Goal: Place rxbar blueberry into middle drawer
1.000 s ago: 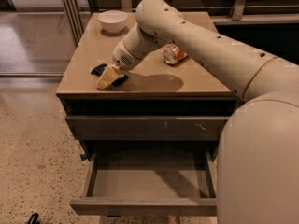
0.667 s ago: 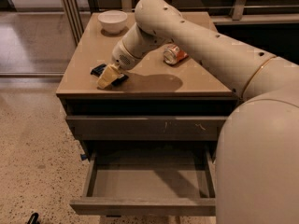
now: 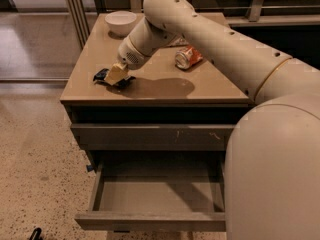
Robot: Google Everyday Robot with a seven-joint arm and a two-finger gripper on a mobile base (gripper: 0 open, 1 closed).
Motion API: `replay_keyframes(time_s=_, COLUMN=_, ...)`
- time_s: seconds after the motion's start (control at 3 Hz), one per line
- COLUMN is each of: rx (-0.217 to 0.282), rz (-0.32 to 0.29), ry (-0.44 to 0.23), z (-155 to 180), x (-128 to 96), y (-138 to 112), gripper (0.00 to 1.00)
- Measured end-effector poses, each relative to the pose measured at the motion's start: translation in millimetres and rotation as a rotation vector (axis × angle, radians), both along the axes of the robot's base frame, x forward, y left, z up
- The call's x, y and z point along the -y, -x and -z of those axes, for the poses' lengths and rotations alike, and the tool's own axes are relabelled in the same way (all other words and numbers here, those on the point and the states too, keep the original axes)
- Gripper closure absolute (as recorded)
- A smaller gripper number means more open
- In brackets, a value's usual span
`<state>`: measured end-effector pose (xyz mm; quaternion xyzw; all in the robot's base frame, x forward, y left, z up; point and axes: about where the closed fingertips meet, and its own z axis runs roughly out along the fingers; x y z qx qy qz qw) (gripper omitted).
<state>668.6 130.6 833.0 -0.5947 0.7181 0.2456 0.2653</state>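
The rxbar blueberry [image 3: 101,75] is a dark flat bar held just above the cabinet top near its front left corner. My gripper [image 3: 115,75] is closed on the bar, with the dark wrapper showing on both sides of it. The arm reaches in from the right across the cabinet top. The middle drawer [image 3: 156,221] is pulled open below, and its grey floor has nothing on it.
A crushed orange-red can [image 3: 188,57] lies on the cabinet top [image 3: 210,86] right of the arm. A white bowl [image 3: 121,21] stands at the back left. The closed drawer front [image 3: 150,135] above the open drawer has pale scratch marks. My body fills the right side.
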Motion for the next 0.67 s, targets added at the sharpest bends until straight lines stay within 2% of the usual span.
replay_keyframes(time_s=0.33, rx=0.029, rz=-0.084, ry=0.020, z=-17, x=4, y=17, gripper=1.00)
replay_keyframes(time_s=0.67, rx=0.071, rz=-0.132, ry=0.018, z=-46, x=35, y=61, gripper=1.00)
